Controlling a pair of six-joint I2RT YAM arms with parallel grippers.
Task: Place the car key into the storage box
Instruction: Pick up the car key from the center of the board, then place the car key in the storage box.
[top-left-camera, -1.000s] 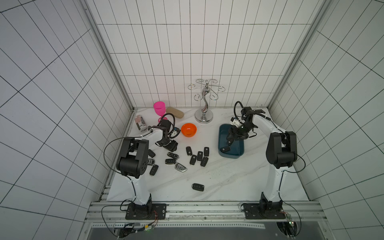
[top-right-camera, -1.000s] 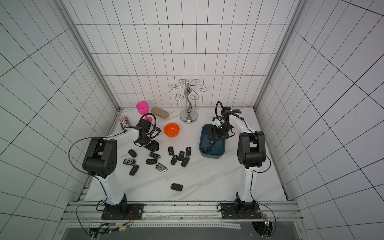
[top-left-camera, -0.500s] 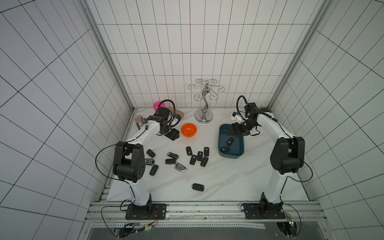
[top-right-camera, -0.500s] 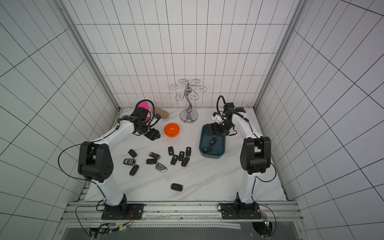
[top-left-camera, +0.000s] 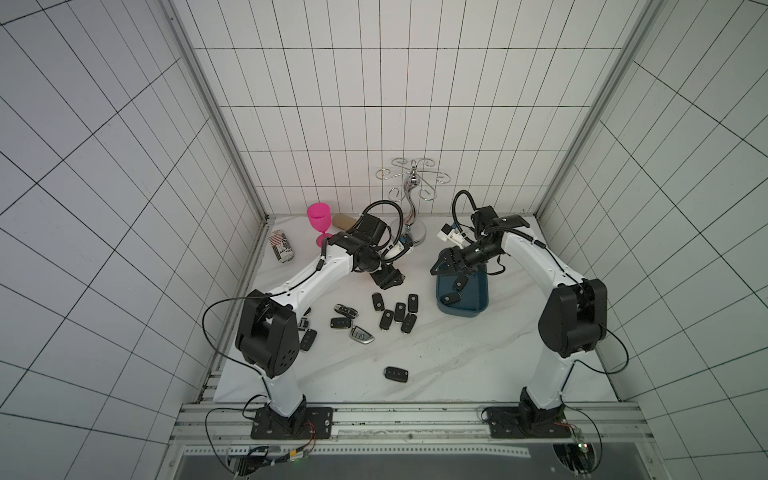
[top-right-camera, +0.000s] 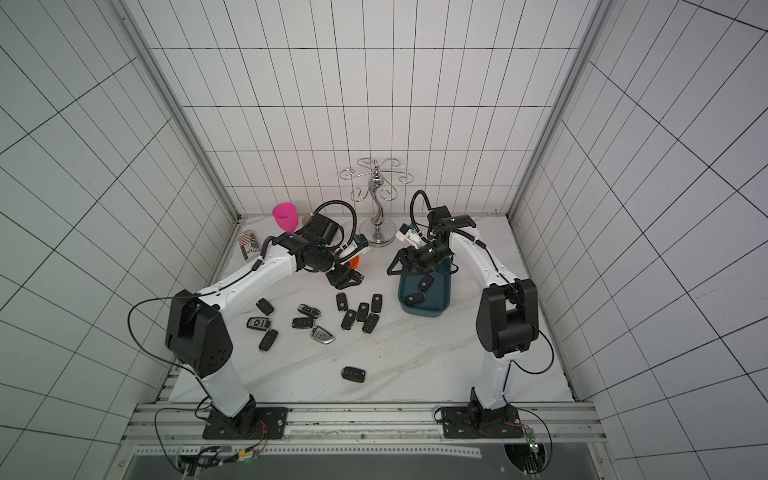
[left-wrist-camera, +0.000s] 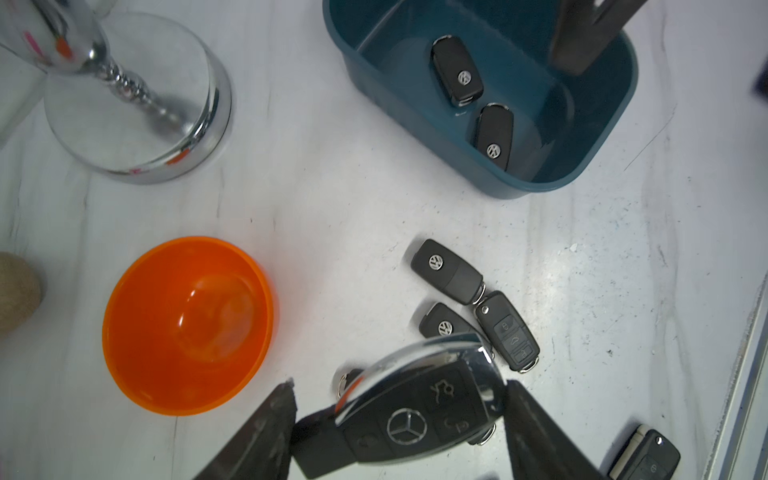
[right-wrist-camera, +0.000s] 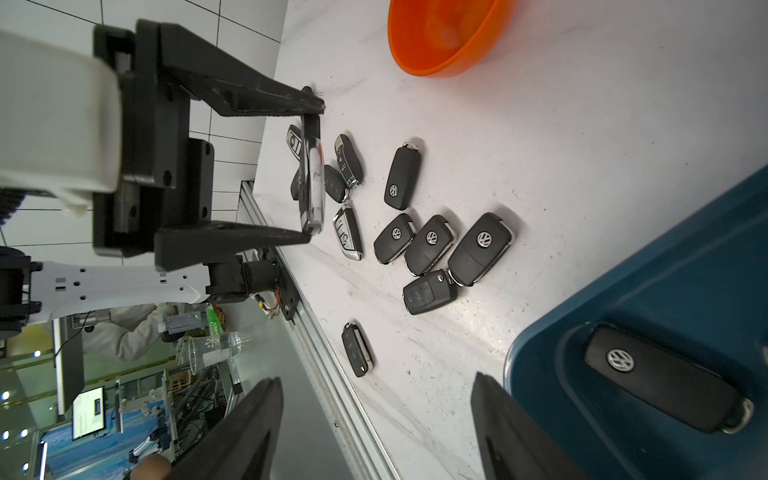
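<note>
A chrome-and-black car key (left-wrist-camera: 419, 415) sits crosswise between the jaws of my left gripper (left-wrist-camera: 399, 419), which is shut on it above the table. In both top views the left gripper (top-left-camera: 388, 279) (top-right-camera: 344, 279) hangs left of the dark teal storage box (top-left-camera: 461, 309) (top-right-camera: 424, 311). The right wrist view shows the held key (right-wrist-camera: 312, 178) edge-on. Two black keys (left-wrist-camera: 457, 70) (left-wrist-camera: 492, 133) lie inside the box (left-wrist-camera: 519, 183). My right gripper (top-left-camera: 446, 268) (right-wrist-camera: 374, 432) is open and empty over the box's far left corner (right-wrist-camera: 665, 270).
Several loose black keys (top-left-camera: 399, 311) lie between the arms, and one key (top-left-camera: 395, 374) lies alone near the front. An orange bowl (left-wrist-camera: 187, 324), a chrome stand (top-left-camera: 411, 208), a pink goblet (top-left-camera: 319, 220) and a can (top-left-camera: 281, 247) stand along the back.
My left gripper has lifted the key off the table and carried it right, toward the box. The right gripper has risen out of the box and shifted slightly left.
</note>
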